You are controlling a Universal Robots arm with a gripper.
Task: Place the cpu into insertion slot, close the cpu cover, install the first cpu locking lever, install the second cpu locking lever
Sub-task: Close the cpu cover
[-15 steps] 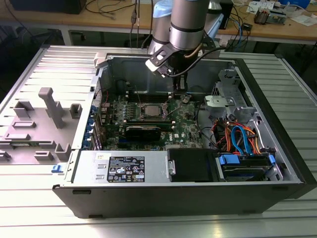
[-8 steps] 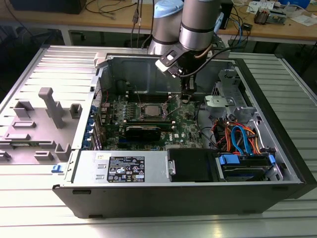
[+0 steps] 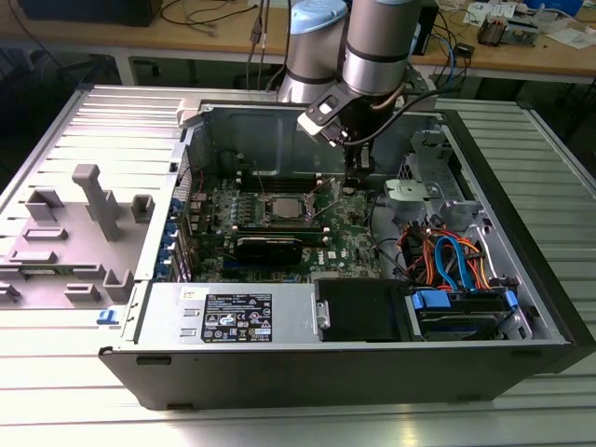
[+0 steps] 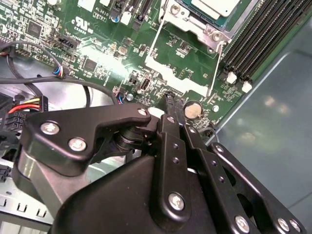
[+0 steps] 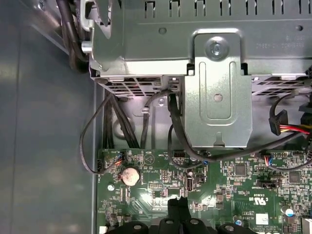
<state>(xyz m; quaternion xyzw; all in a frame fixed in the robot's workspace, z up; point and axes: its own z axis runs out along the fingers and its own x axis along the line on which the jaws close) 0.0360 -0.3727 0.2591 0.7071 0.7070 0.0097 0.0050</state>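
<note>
1. Near wall of the open computer case [image 3: 335, 372]. Just behind it are a grey labelled panel [image 3: 233, 317] and orange and blue cables [image 3: 447, 261].
2. Mid-case is the green motherboard [image 3: 349, 233]. The cpu [image 3: 284, 207] sits in the insertion slot [image 3: 266, 210].
3. In the second wrist view the silvery cpu cover [image 4: 195, 27] frames the chip; can't tell if it's latched. A thin wire lever [image 4: 155, 41] sticks out over the board.
4. The gripper [image 3: 357, 177] is on the exterior view's right of the cpu, apart from it. Its tips are near the coin cell [image 5: 130, 175]. Jaws pinched together, nothing between them.
5. Far back is a workbench [image 3: 186, 42].
</note>
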